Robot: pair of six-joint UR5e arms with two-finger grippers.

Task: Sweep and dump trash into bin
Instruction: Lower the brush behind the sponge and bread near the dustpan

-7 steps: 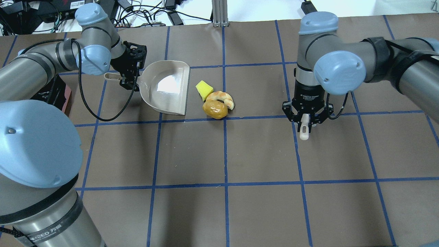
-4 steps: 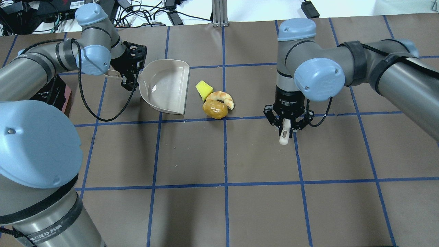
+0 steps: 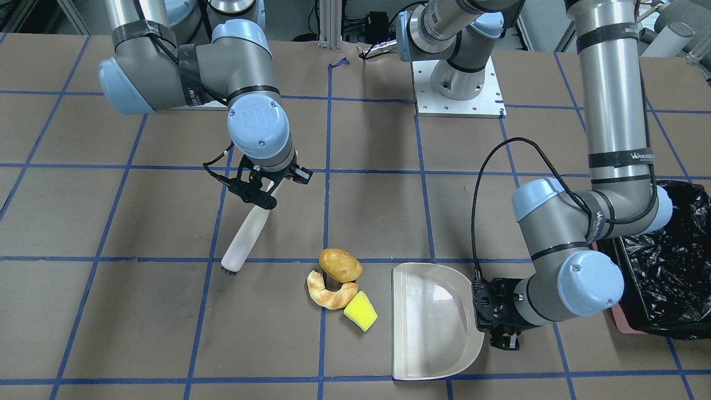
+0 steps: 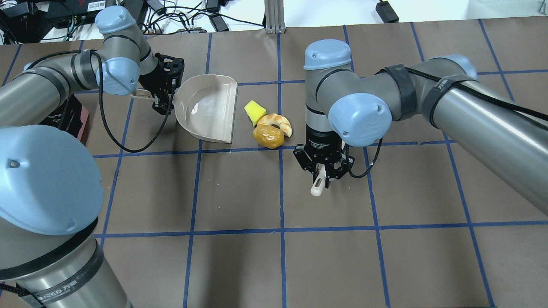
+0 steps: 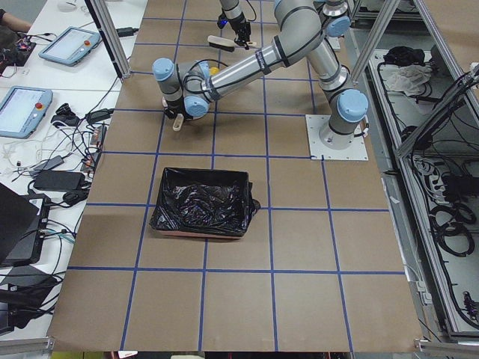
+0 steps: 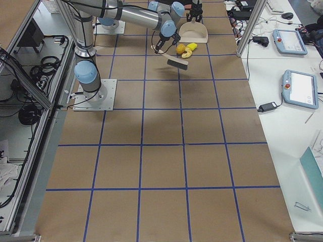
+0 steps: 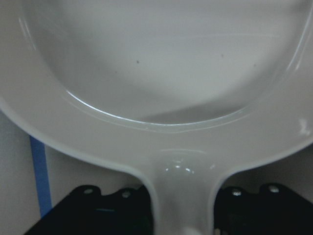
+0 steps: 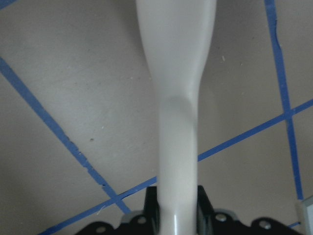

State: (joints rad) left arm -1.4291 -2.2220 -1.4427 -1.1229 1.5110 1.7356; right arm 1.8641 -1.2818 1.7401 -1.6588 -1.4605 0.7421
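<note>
The bin (image 3: pixel 661 278) is cut off by the front-facing view's right edge.

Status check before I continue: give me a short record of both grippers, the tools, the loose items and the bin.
left gripper: shut on dustpan handle
right gripper: shut on brush handle
loose items: potato lump, croissant piece, sponge, clustered on table
dustpan: empty, open edge facing the items, not touching them
brush: on the items' far side from the dustpan
bin: black-lined, nothing visible inside

Overhead and front-facing cameras look from opposite sides, sharing the trash (image 4: pixel 269 134).
</note>
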